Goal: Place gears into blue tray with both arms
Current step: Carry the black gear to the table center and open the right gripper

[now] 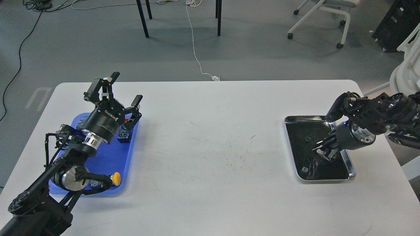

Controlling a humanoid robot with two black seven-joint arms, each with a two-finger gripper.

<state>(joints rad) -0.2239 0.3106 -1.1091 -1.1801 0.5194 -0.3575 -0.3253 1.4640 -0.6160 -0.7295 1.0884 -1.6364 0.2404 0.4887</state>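
Fingers of the right hand [323, 151] dip into the silver tray [351, 167]; whether they grip I cannot tell. A gear [307, 139] lies left of them: light, stiff, best pinched across its rim. The left hand [123, 95] gapes empty over the blue tray [111, 157], far left.

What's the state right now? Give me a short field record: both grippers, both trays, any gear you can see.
left gripper: open, empty, raised over the blue tray's far end
right gripper: down inside the silver tray, fingers too dark to tell apart
blue tray: table left; holds a yellow-capped push-button switch and a red one
silver tray: table right, dark bottom
gear: one small dark disc on the silver tray floor, apart from the right gripper
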